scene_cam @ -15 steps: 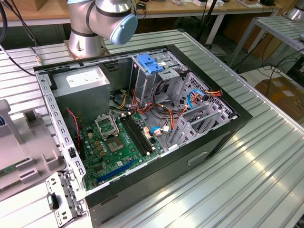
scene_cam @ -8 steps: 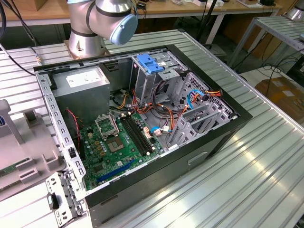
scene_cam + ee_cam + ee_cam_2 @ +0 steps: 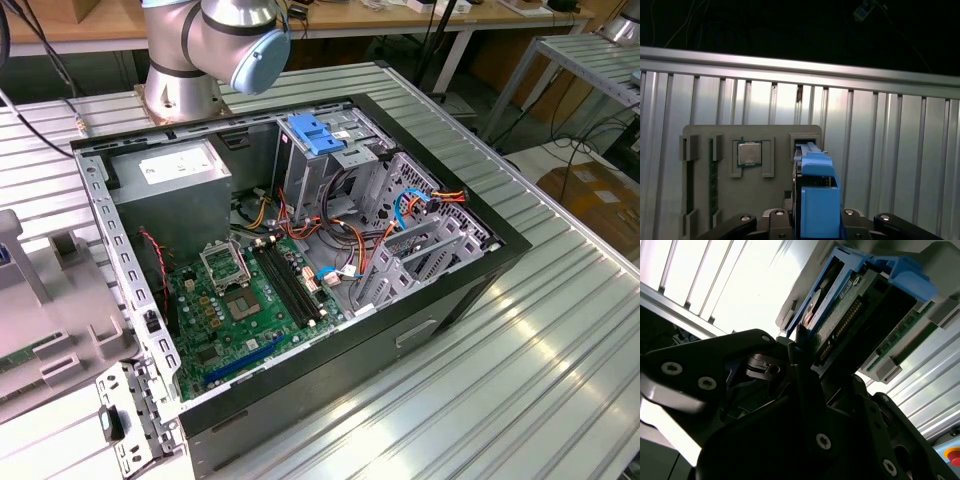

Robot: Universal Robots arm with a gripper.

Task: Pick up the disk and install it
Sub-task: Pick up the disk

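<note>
Currently gripping the disk [image 3: 817, 200] on edge between closed-in jaws, at the slot of the grey tray [image 3: 755, 200] beside a processor chip [image 3: 749, 153], on the ribbed metal worktop [image 3: 890, 150].

The arm [image 3: 215, 35] stands on its round base in the exterior view, a fat grey joint with a pale blue cap jutting toward the exterior view's right. At the wrist, the gripper [image 3: 801, 351] is clamped tight (black fingers [image 3: 774, 220] pressing in from both sides) on the disk [image 3: 818, 197], which stands on edge between them.
</note>
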